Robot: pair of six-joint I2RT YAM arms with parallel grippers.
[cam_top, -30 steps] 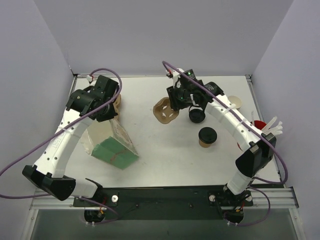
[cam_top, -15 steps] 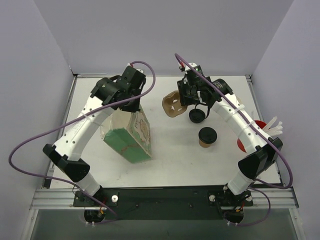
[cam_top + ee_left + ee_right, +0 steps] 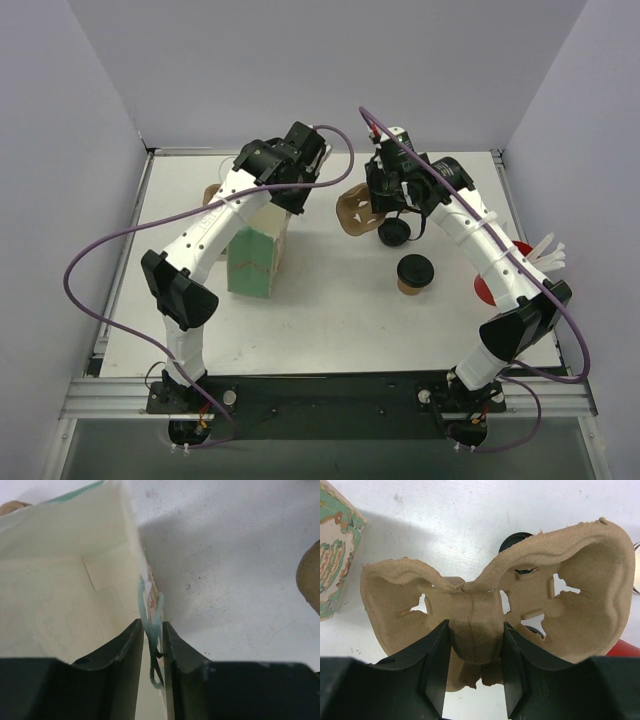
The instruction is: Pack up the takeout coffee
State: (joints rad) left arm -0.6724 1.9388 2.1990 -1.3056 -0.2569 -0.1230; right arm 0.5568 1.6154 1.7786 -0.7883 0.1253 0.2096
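Two takeout coffees stand right of centre, brown cups with black lids: one (image 3: pixel 415 272) alone, the other (image 3: pixel 394 233) just under my right arm. My right gripper (image 3: pixel 372 205) (image 3: pixel 476 625) is shut on the centre ridge of the tan pulp cup carrier (image 3: pixel 352 210) (image 3: pixel 485 605) and holds it off the table. A black lid (image 3: pixel 518 537) peeks from behind the carrier. The green and cream paper bag (image 3: pixel 255 258) (image 3: pixel 65 580) stands upright left of centre. My left gripper (image 3: pixel 290 205) (image 3: pixel 151 624) is at its top edge, jaws narrowly apart, with the teal handle cord (image 3: pixel 150 605) loose between them.
A cream round cup (image 3: pixel 470 205) sits at the back right. A red item (image 3: pixel 488 290) and white utensils (image 3: pixel 545 255) lie along the right edge. A brown piece (image 3: pixel 212 192) shows behind the left arm. Grey walls close in three sides.
My left arm swung right and carried the bag from lying tilted at the left to standing near the centre; its jaws eased apart. My right gripper shifted the carrier slightly right.
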